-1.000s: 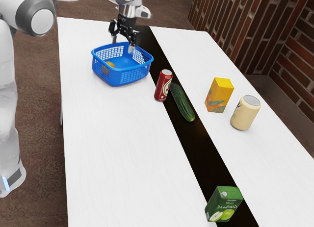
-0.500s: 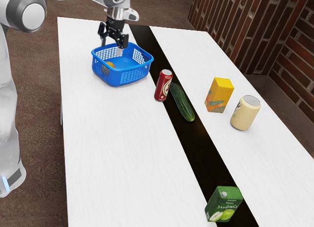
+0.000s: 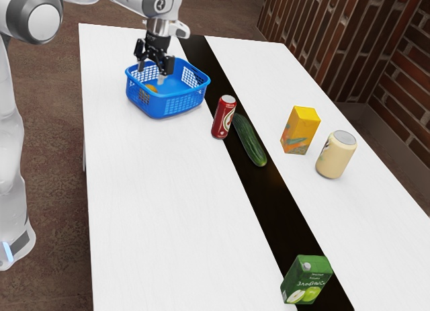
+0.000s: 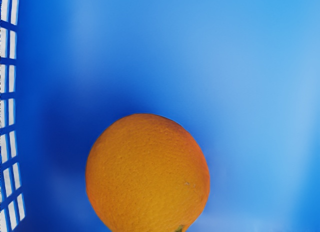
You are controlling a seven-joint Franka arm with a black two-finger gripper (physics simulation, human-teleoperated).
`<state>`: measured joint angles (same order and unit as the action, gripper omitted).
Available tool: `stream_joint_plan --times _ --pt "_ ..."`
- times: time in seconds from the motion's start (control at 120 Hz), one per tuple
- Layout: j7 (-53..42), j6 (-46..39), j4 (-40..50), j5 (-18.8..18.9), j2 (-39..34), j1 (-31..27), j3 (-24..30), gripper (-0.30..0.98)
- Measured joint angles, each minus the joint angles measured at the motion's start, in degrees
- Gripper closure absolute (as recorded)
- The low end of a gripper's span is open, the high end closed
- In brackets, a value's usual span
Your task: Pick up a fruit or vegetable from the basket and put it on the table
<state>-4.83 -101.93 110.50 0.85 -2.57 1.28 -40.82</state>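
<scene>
Fingers (image 3: 161, 78) open, spread apart at blue basket (image 3: 165, 108), upper left of exterior frame. Orange (image 4: 148, 172) sits in basket, near its slotted wall. Red can (image 3: 224, 117) and cucumber (image 3: 250, 142) on worktop (image 3: 154, 210), near exterior frame centre.

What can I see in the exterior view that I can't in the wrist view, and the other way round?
Exterior view: the pincer, red can, cucumber, yellow carton, cream can, green carton, white table and brick wall.
Wrist view: fine dimples on the orange and a green spot at its edge.
Both: the orange, inside the blue basket.
</scene>
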Motion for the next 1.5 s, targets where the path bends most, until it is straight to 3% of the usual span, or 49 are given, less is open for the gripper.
stream_joint_plan --times 0.683,1.0,1.5 --pt "-1.27 -3.38 2.26 2.15 1.75 0.96 -0.02 0.00" --pt "-1.36 -5.39 2.29 5.68 3.07 2.25 0.04 0.00" --pt "-1.55 -6.99 4.05 6.17 2.70 4.15 -0.13 0.00"
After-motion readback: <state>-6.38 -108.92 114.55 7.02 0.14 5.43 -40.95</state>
